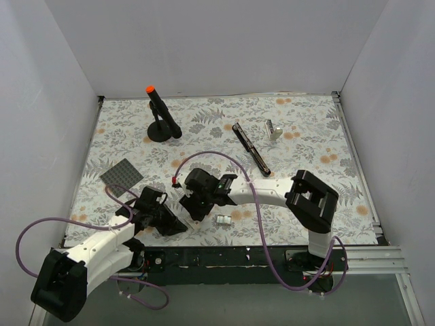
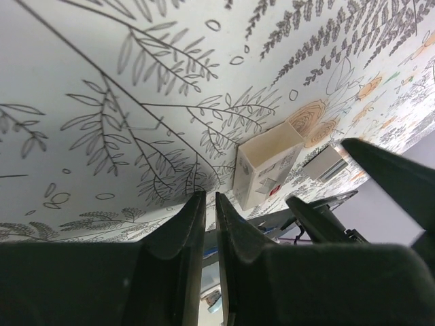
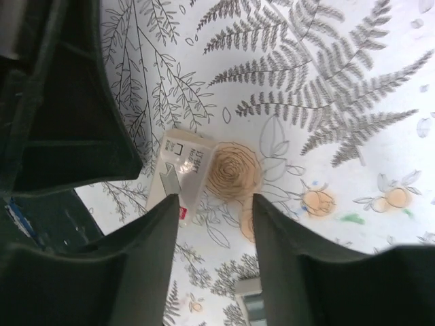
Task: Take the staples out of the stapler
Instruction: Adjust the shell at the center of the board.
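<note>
Left wrist view: left pincer point(image 2: 209, 198) pressed nearly together, nothing between, low over the leaf-printed surface point(image 2: 102, 81). Right pincer point(image 3: 214, 204) spread, empty, above a small cream cardboard box point(image 3: 178, 170). The slim black bar-shaped stapler point(image 1: 251, 149), silver channel inside, lies flat on the diagonal, well apart from both, beyond and to the right of the right pincer. Judgement: step in hand is taking the cream box with the right pincer. To do it well, bring the right pincer down, set it across the narrow width near one end, leave the rest free for the left
</note>
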Available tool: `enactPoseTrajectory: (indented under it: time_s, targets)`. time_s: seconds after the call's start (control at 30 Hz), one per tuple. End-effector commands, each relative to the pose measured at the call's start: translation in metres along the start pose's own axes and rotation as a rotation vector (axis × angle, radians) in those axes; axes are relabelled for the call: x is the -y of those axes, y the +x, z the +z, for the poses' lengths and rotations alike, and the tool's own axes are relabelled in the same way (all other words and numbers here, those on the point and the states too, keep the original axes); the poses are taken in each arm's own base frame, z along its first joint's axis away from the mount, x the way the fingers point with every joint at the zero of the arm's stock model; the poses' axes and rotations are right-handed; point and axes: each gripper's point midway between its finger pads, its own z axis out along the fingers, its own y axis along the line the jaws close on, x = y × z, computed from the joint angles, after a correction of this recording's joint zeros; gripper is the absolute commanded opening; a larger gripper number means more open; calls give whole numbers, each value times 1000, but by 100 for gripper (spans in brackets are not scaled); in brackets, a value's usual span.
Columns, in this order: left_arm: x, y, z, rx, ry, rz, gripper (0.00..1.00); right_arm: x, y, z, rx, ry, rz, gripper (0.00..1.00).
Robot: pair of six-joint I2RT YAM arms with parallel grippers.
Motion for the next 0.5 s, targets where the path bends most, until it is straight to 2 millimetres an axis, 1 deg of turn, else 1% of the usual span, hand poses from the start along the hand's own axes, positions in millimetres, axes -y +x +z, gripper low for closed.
enactPoseTrajectory:
  time_s: [0.0,0.03,0.07,0.1,0.13,0.17,0.2,0.23,0.27,0.3,0.33,0.43,0.47]
  targets:
    - [-1,-3,5,26,-39,21,11,5,-50,-56,197,53,-61,60]
    - [2,-1,6,20,-29,35,11,9,-36,-54,183,46,-53,65]
    - [3,-1,7,21,-29,36,11,11,-41,-57,225,39,-49,92]
    - [4,0,8,19,-29,34,11,19,-42,-66,253,34,-36,92]
    - [7,1,11,14,-29,44,11,21,-39,-68,256,19,-31,92]
    - [7,2,13,16,-32,51,11,28,-27,-67,236,23,-25,93]
    - [8,2,14,16,-35,55,11,36,-27,-74,245,35,-18,93]
    - [10,5,17,11,-41,65,11,42,-23,-76,239,50,-19,94]
    - [11,5,19,14,-46,71,11,47,-14,-78,218,60,-35,94]
    - [12,5,20,15,-50,75,11,54,-14,-86,231,80,-35,94]
    - [16,7,22,12,-40,88,10,60,-12,-89,232,113,-42,92]
    - [24,12,27,5,-37,111,9,68,-4,-100,243,135,-110,89]
    - [32,14,28,6,-29,110,9,69,-7,-102,265,137,-132,86]
